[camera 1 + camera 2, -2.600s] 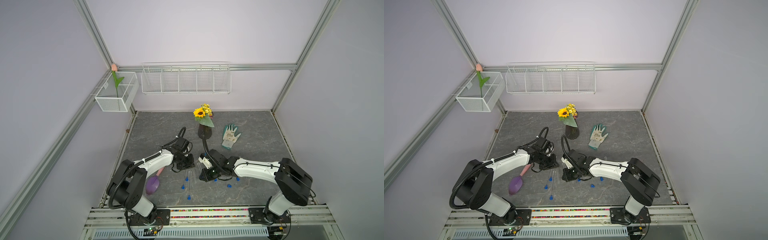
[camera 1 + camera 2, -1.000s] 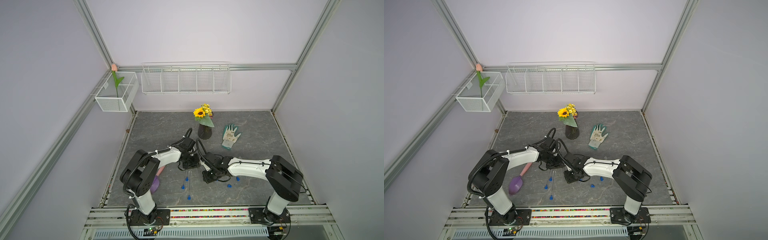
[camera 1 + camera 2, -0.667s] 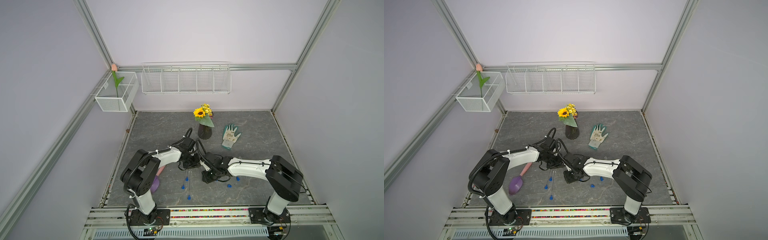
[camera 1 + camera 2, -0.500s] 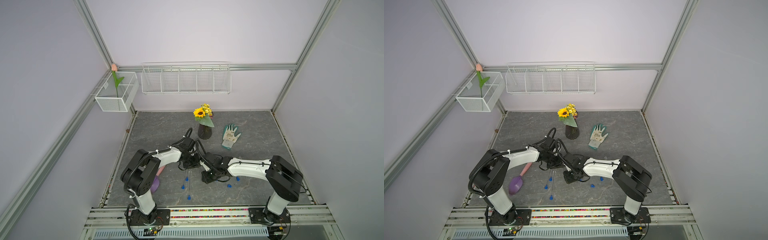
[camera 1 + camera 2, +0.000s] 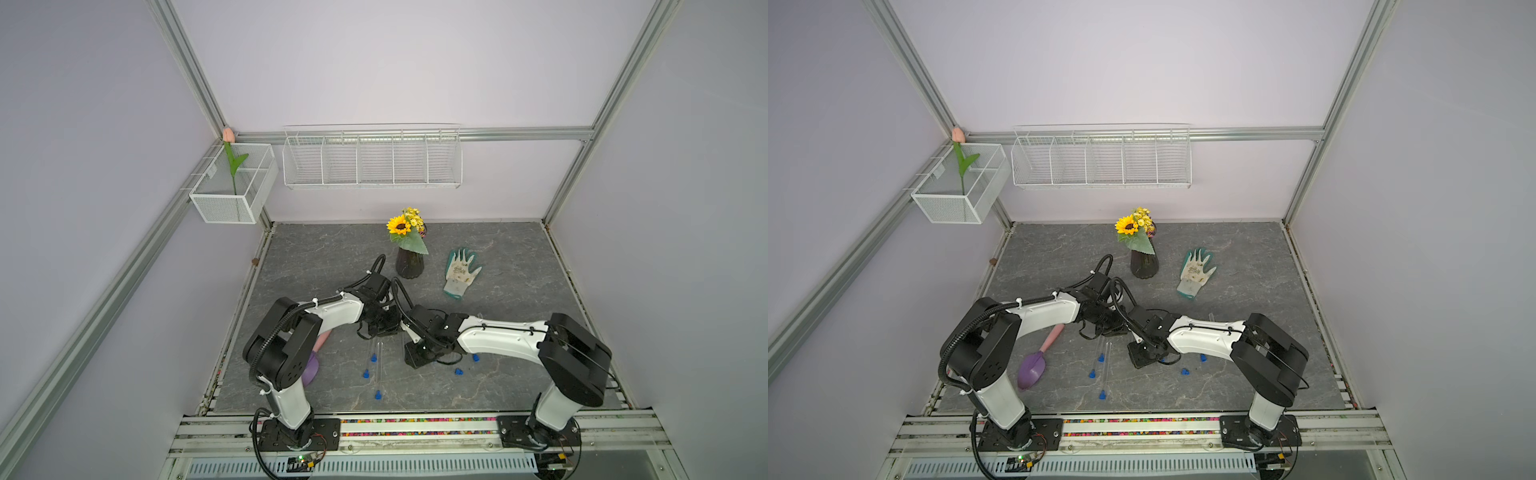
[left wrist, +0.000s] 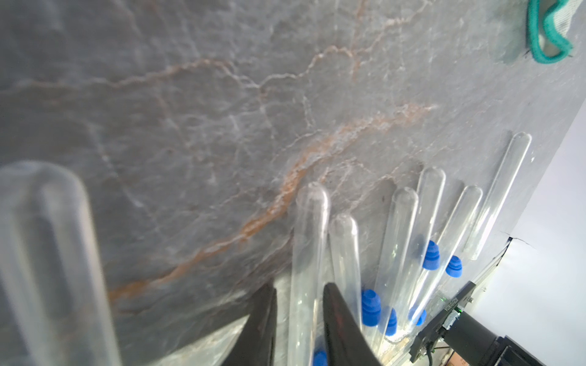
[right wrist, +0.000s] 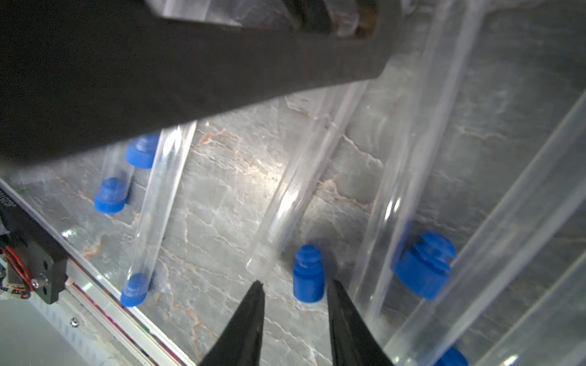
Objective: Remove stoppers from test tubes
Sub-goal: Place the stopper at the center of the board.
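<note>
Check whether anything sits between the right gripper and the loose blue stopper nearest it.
Nothing visible. The stopper stands at the open fingertips of the right gripper; an uncapped test tube ends beside it, not between.

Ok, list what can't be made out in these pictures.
- Both top views: test tubes too faint to count.
- Left wrist view: stopper at the left gripper, cut off by the frame edge.
- Right wrist view: the test tubes' far ends, hidden behind a blurred dark bar.

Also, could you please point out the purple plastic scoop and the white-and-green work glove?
purple plastic scoop (image 5: 1031, 369): in a top view, on its bowl.
white-and-green work glove (image 5: 1195, 272): in a top view, on its palm.
</note>
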Controlling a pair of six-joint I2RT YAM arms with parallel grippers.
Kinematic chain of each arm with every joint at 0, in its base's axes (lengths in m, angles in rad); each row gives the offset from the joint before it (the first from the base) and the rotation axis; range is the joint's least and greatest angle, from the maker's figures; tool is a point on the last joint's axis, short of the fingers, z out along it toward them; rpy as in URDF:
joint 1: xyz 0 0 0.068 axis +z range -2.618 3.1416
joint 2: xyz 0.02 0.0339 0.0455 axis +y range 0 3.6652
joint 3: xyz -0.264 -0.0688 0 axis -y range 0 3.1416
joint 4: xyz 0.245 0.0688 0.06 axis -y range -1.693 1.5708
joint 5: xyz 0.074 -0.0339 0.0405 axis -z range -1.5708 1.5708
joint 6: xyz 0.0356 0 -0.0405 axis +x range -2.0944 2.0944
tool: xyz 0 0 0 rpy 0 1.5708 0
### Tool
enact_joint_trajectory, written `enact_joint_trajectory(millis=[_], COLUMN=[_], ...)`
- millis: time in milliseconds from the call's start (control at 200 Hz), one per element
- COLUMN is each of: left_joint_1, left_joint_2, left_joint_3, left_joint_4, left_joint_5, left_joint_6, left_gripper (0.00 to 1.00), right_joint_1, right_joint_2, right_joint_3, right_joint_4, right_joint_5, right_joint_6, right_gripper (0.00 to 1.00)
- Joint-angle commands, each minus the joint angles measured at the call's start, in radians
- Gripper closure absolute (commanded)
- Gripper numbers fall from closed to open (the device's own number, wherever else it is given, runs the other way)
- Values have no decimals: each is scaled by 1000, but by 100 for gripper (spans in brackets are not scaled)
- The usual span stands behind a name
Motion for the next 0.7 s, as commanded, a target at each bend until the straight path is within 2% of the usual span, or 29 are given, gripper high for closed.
enact_joint_trajectory(millis=[0,375,540,695], left_joint_1=[-6,-6,-6,-6], left_joint_2=[59,-23,-127,-294], left_joint_3=[-13,-31,-55,-86], left_joint_4=[-32,-38,-65,-116], left_joint_5=[-50,-54,-71,-123], left_joint_6=[3,-15,-29,-33], left_gripper=[70,65,63,60], right_joint_1=[11,17,22,24], right_joint_2=[-44,-137,-194,-245], right_joint_3=[18,-18,-45,-66], right_joint_4=[-17,-9,6,10], right_joint_5=[11,42,56,65], right_joint_6=[-12,11,30,47], right_gripper=[63,62,61,60])
